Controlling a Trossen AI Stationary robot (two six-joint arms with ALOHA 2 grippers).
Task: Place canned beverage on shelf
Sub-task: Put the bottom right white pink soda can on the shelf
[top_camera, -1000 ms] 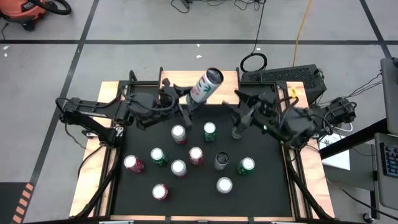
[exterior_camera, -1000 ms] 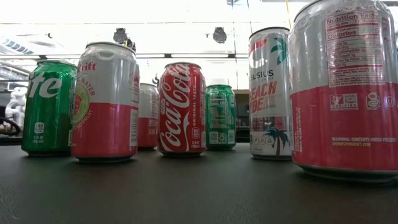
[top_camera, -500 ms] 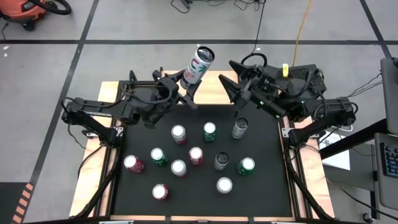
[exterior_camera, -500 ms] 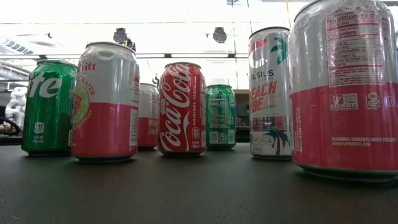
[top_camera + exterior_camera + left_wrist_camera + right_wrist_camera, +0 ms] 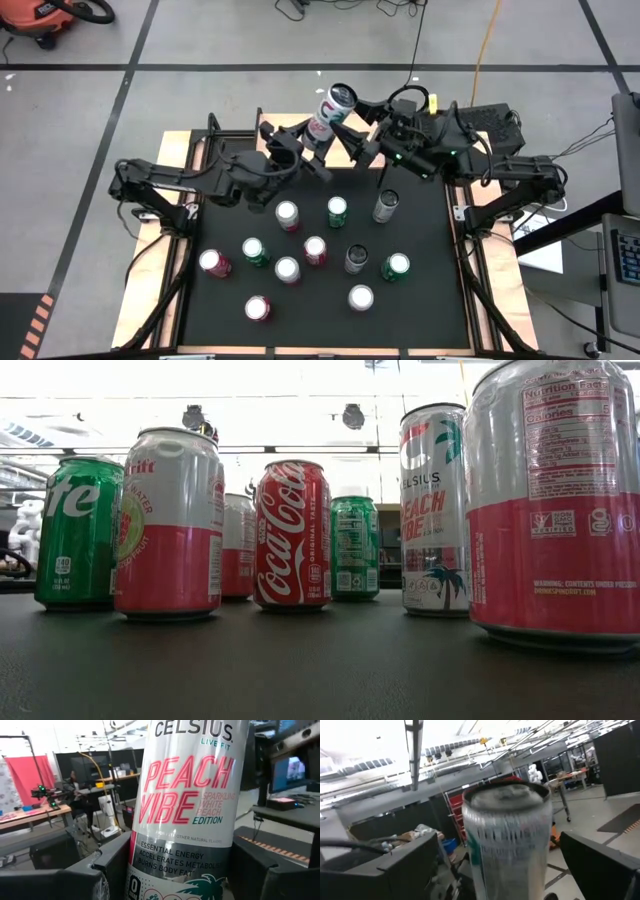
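The left gripper (image 5: 312, 150) is up over the far edge of the table, its dark fingers (image 5: 107, 865) pinching the tall white-and-pink Celsius can (image 5: 330, 112) near its base, with the can leaning slightly and its silver top pointing away from the table. The right gripper (image 5: 362, 143) sits just beside that can, fingers (image 5: 410, 865) spread wide on either side of it in the right wrist view, not yet touching as far as I can tell. This looks like a handover in mid-air! To do it well, the right fingers should centre on the can's body above the left grip, close squarely, and only then should the left let go; releasing early would drop the can onto the table. The small light-wood shelf (image 5: 362, 123) is mostly hidden beneath the two arms at the table's far edge, so I cannot tell how much room is on it. Below, on the black table mat (image 5: 420, 300), roughly ten more cans wait upright, including a slim silver can (image 5: 386, 205) near the right arm.
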